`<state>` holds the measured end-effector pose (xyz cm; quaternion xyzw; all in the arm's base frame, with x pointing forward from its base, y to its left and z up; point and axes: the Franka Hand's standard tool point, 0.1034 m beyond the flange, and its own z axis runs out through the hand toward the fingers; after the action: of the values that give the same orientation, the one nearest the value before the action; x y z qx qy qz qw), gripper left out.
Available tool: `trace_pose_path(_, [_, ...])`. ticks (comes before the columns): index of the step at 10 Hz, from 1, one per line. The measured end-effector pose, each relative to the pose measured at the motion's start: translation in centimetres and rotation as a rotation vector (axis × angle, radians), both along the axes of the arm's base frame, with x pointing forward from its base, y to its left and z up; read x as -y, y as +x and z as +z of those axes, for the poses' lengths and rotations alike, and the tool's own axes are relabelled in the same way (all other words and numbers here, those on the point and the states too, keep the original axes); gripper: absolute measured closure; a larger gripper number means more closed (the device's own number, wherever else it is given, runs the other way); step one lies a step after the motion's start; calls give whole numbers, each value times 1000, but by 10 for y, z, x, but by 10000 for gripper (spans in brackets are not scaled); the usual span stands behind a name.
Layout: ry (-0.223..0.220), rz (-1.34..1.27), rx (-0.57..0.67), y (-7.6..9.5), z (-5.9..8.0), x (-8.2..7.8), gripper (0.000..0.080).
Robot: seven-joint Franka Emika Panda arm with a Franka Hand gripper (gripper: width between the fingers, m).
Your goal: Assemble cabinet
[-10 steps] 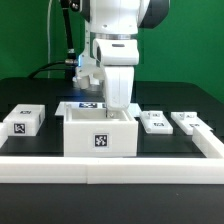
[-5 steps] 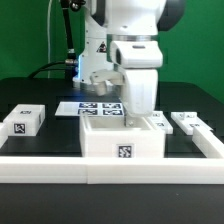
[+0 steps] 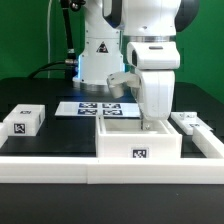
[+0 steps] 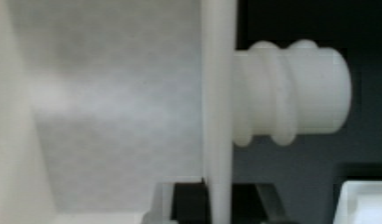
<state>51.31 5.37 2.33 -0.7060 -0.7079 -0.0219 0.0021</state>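
Observation:
The cabinet box (image 3: pixel 138 149), a large open-topped white box with a tag on its front, sits at the table's front toward the exterior view's right. My gripper (image 3: pixel 154 121) reaches down into it and is shut on its back wall. In the wrist view the thin white wall (image 4: pixel 218 100) runs between my two dark fingers (image 4: pixel 191 201). A ribbed white knob (image 4: pixel 294 90) sticks out from that wall. A small tagged white block (image 3: pixel 22 121) lies at the left. A tagged white panel (image 3: pixel 190 123) lies at the right, close to the box.
The marker board (image 3: pixel 90 108) lies flat behind the box. A long white border bar (image 3: pixel 60 166) runs along the front edge and up the right side (image 3: pixel 214 146). The arm's base (image 3: pixel 95 60) stands at the back.
My gripper has slid the cabinet box along the front bar toward the exterior view's right. The box now hides one of the two panels on the right.

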Motion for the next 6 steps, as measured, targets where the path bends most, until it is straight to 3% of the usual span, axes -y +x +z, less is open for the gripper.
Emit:
trace_pose_path(2, [3, -10, 1, 1, 0, -8, 764])
trace_pose_path(6, [0, -17, -39, 4, 0, -47, 764])
